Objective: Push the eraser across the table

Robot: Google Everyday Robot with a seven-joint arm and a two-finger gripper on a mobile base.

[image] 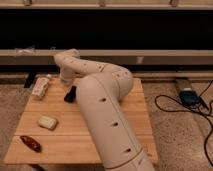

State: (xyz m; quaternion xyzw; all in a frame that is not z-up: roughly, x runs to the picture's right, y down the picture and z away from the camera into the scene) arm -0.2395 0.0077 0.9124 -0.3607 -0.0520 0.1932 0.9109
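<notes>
The eraser [70, 94] is a flat black slab lying on the far left part of the light wooden table [60, 150]. My white arm rises from the lower right, bends over the table and reaches back to the left. My gripper [66, 83] hangs at its end, just above and behind the eraser's far end. I cannot tell whether it touches the eraser.
A pale crumpled bottle [41, 86] lies at the table's far left edge. A small whitish block [47, 122] and a dark red oblong thing [31, 143] lie at the front left. A blue device [189, 96] with cables sits on the floor to the right.
</notes>
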